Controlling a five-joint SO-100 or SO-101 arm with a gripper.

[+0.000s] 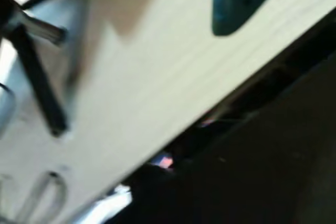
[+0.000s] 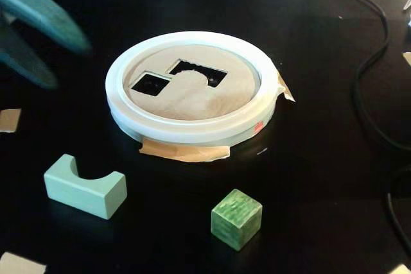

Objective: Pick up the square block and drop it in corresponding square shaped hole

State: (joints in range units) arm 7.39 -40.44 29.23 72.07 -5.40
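No text, label, brand or number can be read anywhere.

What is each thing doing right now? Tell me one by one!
square block: sitting flat on the black table, nothing touching it.
arch-notched block: lying on the table, notch facing sideways, toward the disc.
square hole: empty.
arch-shaped hole: empty.
disc with white ring: flat on the table, taped down.
gripper: blurry, at the fixed view's upper left, open, holding nothing.
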